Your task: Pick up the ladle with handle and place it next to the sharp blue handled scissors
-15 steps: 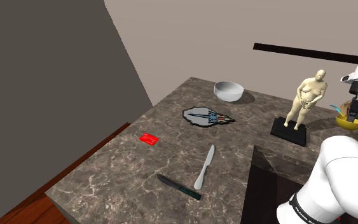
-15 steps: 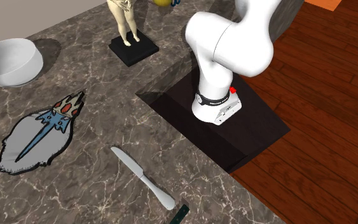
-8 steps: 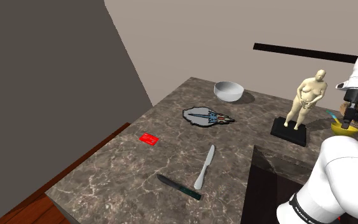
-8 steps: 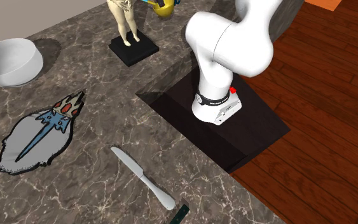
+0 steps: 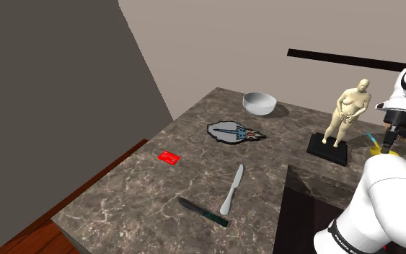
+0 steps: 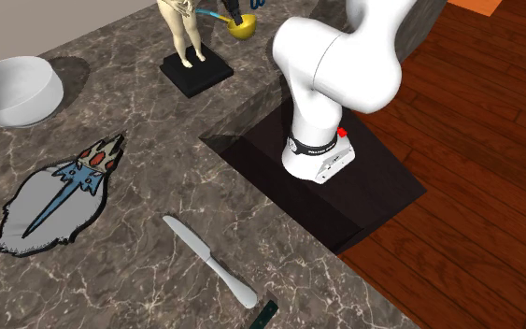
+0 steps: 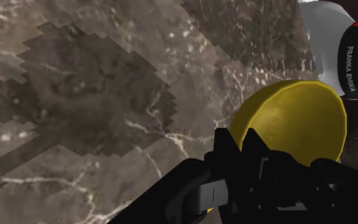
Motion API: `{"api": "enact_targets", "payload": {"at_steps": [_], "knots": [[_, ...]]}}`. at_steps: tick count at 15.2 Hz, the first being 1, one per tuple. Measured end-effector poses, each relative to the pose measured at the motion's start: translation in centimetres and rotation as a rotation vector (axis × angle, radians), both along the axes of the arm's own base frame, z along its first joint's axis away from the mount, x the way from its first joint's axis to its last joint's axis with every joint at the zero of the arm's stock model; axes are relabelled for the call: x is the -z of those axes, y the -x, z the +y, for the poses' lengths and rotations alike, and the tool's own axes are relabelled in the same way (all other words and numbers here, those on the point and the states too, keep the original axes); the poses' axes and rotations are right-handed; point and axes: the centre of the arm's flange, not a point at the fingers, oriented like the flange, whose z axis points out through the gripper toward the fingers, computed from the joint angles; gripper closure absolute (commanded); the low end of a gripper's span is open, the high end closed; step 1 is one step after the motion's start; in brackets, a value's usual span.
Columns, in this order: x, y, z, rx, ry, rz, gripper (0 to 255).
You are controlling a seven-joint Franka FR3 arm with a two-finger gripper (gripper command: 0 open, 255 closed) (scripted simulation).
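yellow ladle (image 7: 292, 114) was pretty clearly clamped in the closed tool (image 7: 236, 143), was held clear of the marble table (image 5: 194, 180), just beside the statue (image 5: 349, 108), knife (image 5: 233, 189) was seen well apart

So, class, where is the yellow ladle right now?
In the second exterior view, the yellow ladle hangs in the gripper at the top edge, just right of the figurine.
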Motion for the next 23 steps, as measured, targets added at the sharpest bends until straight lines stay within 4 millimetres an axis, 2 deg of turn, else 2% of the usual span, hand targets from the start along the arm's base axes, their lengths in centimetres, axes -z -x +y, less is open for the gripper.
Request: {"api": "enact_targets", "payload": {"at_steps": [5,10,11,17,21,23], "knots": [[2.4,0.0,0.0,0.000,0.000,0.000,255],[2.6,0.0,0.0,0.000,0.000,0.000,255],[2.6,0.0,0.0,0.000,0.000,0.000,0],[2.6,0.0,0.0,0.000,0.000,0.000,0],[-0.7,-0.7,-2.0,0.000,0.001,0.001,0],[-1.5,-0.9,-2.2,0.000,0.001,0.000,0]]}}
